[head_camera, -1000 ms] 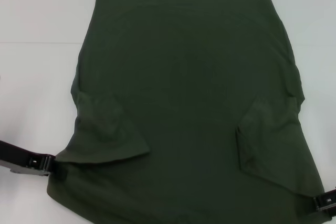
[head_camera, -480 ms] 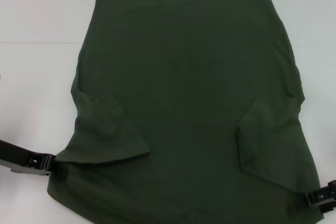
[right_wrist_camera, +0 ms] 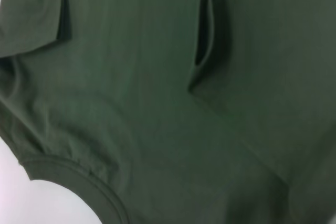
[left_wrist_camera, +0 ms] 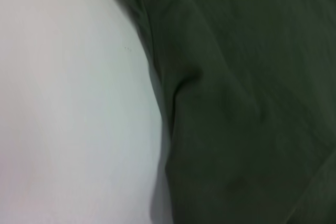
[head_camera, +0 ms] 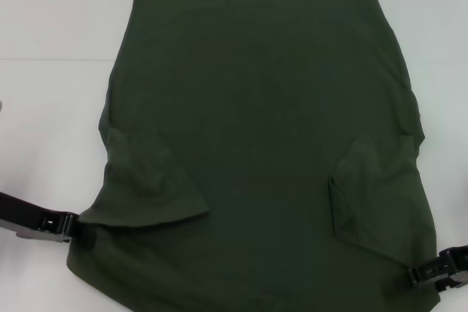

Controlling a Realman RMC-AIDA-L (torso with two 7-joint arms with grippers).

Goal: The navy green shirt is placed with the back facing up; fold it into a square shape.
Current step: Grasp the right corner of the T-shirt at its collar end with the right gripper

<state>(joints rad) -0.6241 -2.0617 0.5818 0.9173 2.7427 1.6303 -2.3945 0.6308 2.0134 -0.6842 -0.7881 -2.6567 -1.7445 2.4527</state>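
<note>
Table: a plain white, flat work surface point(head_camera: 51, 129) runs under everything; bare stretches show to the left, to the right and beyond the far edge of the cloth, and in the left wrist view point(left_wrist_camera: 68, 103) it fills the half beside the fabric.

Shirt: the large dark olive-green soft cotton short-sleeved T-shirt point(head_camera: 263, 144) lies flat on the table, spread over most of its middle. The side facing up is plain. Its straight hem edge lies far from the robot, and the cloth widens toward the near edge of the scene.

Left sleeve: the short sleeve point(head_camera: 146, 188) on the left is folded inward onto the body of the shirt, its cuff edge slanting toward the near left corner.

Right sleeve: the sleeve point(head_camera: 373, 188) on the right is likewise folded in over the body, forming a wedge-shaped flap with a raised edge; the right wrist view point(right_wrist_camera: 210, 40) shows that edge standing a little open.

Collar: a ribbed, curved neckline band point(right_wrist_camera: 79, 182) shows in the right wrist view, with white table just past it.

Left gripper: the black left gripper point(head_camera: 73, 230) sits low at the near left edge of the shirt, touching the cloth just below the folded sleeve's corner. Whether its claw is clamped or parted I cannot tell.

Right gripper: the black right gripper point(head_camera: 424, 277) sits at the near right edge of the shirt, against the cloth. Its claw's state cannot be told either.
</note>
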